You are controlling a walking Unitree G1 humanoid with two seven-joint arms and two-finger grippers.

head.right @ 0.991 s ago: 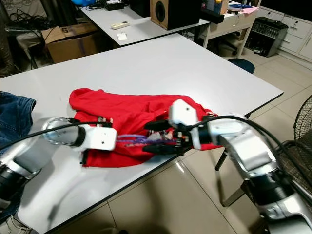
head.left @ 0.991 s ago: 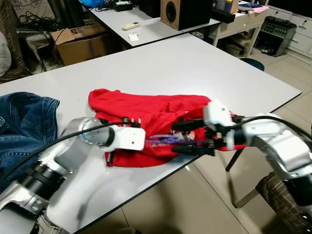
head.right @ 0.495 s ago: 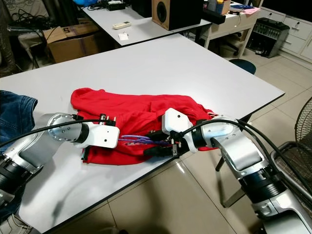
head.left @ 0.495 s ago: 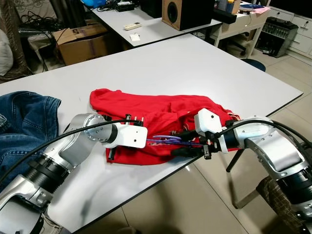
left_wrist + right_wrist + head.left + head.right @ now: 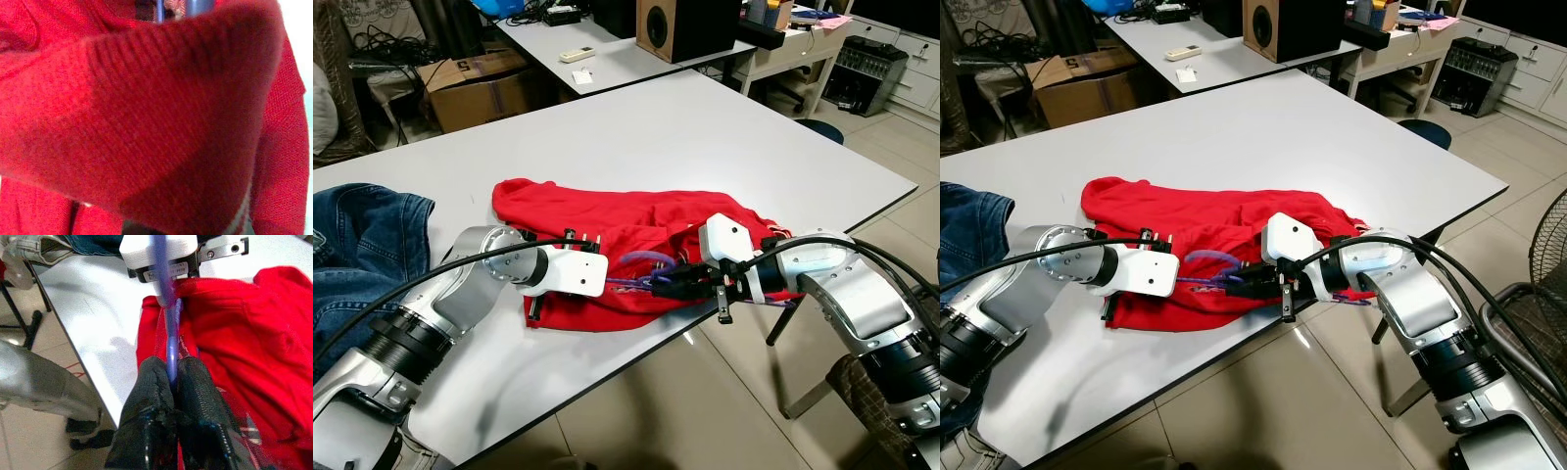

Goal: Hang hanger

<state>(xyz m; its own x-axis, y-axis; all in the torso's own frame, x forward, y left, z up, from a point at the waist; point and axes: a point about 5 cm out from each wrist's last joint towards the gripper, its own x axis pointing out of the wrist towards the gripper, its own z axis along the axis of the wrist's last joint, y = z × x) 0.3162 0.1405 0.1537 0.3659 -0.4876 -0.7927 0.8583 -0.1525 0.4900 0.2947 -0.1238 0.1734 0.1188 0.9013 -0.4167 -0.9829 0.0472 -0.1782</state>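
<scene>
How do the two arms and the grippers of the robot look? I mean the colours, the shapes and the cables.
Both arms are rounded silver tubes with black joint rings and a black cable along the outside. Each wrist ends in a boxy white housing. The left gripper carries small black brackets with screws on its housing. The right gripper has two long black fingers with a rough, textured surface. A small printed label sits on the left housing, unreadable.

Red sweater (image 5: 607, 230) — purple hanger (image 5: 168, 328).
</scene>
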